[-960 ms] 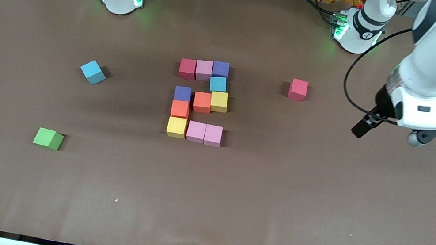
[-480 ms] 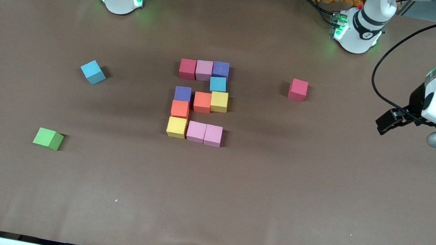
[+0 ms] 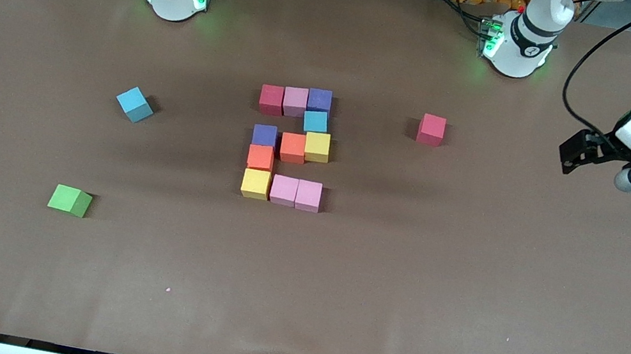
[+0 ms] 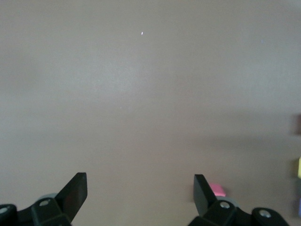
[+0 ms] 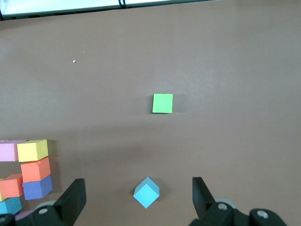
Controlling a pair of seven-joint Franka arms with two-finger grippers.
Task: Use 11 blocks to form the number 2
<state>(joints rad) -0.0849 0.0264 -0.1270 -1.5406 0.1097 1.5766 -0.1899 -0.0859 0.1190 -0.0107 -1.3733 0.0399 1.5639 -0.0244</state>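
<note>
You have eleven small matte cubes (image 3: 290, 145) forming the number 2 (image 3: 292, 148) mid-tabletop (image 3: 463, 294); left gripper (image 4: 140, 188) and right gripper (image 5: 138, 195) gape empty.

**Three cameras, one brown worktop**

The front view looks down from high across the brown paper-covered worktop (image 3: 466, 281), facing both arm bases and taking in its whole surface. The left wrist view looks down past the left claw (image 4: 140, 188) at mostly bare surface, from high up. The right wrist view looks down past the right claw (image 5: 138, 193) from higher up. It shares with the front view the small matte green cube (image 5: 162, 103) (image 3: 69, 200) and the loose light blue cube (image 5: 146, 192) (image 3: 134, 103).
</note>
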